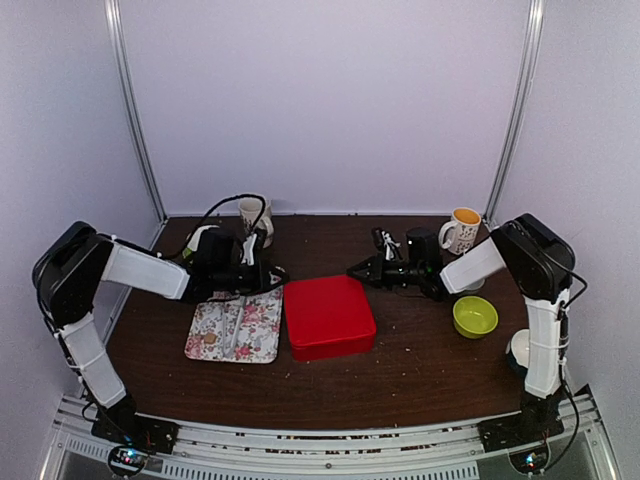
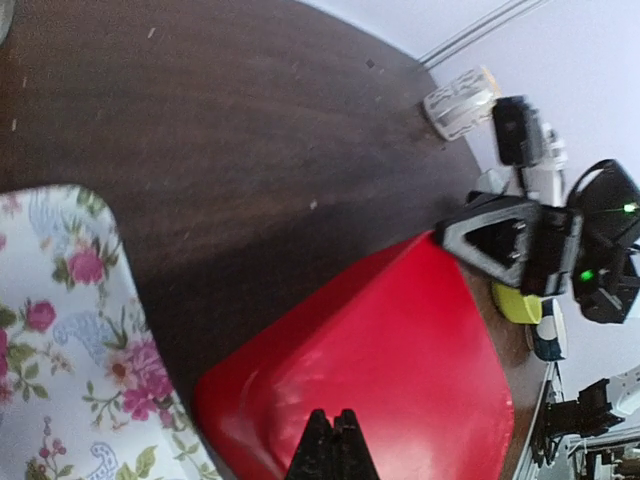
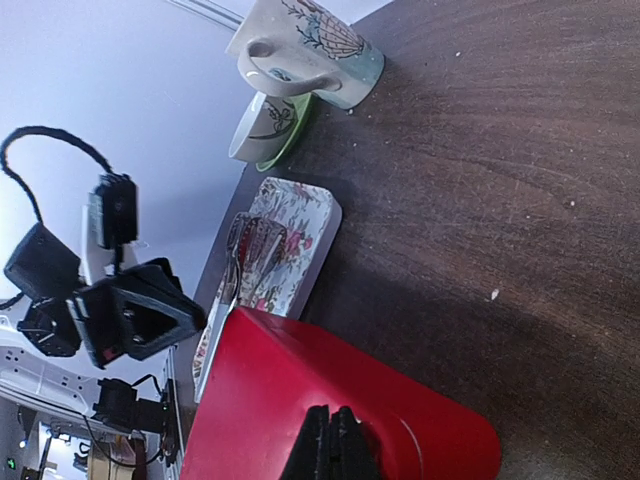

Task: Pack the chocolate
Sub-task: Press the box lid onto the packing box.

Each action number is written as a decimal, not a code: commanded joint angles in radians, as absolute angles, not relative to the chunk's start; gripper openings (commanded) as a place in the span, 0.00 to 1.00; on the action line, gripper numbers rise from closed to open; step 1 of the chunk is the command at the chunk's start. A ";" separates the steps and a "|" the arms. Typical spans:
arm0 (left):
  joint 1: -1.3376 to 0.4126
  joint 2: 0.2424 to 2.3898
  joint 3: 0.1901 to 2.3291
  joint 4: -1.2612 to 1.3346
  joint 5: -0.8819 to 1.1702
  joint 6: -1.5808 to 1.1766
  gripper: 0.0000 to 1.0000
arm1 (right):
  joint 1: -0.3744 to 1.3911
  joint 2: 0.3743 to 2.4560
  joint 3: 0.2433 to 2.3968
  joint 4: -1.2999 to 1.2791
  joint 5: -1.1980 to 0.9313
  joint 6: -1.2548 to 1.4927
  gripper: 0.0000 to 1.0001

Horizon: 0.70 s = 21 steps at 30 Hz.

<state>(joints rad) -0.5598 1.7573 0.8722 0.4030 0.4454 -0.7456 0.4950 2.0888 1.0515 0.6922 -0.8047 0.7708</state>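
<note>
Red box (image 1: pixel 328 315) sits lid-on, mid surface (image 1: pixel 420 375). Left fingers (image 2: pixel 320 448) are pressed together w/ nothing btwn them. Right fingers (image 3: pixel 318 440) are likewise closed and empty. Both sets of tips hang above the lid. The chocolate (image 1: pixel 208 339) is one small tan bit on the floral tray (image 1: pixel 262 325), left of the box and near the tongs (image 3: pixel 250 240). It's prob. a piece, but too small to be sure. No others visible. It should be v. light, hard but brittle, and smooth enough to slip. Best pinched gently across its sides, or lifted w/ the tongs.
</note>
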 commanded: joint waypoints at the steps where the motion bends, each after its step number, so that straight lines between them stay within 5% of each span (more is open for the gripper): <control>1: -0.566 1.903 0.803 0.584 0.450 -0.874 0.00 | 0.494 2.043 1.035 0.692 -0.807 0.773 0.00; 7: -0.570 1.874 0.762 0.619 0.449 -0.879 0.00 | 0.508 1.920 0.885 0.774 -0.827 0.778 0.00; 14: -0.603 1.707 0.742 0.504 0.484 -0.856 0.00 | 0.520 2.033 0.801 0.895 -0.823 0.844 0.00; 21: -0.641 1.816 0.692 0.502 0.485 -0.886 0.00 | 0.526 1.822 0.707 0.854 -0.848 0.798 0.00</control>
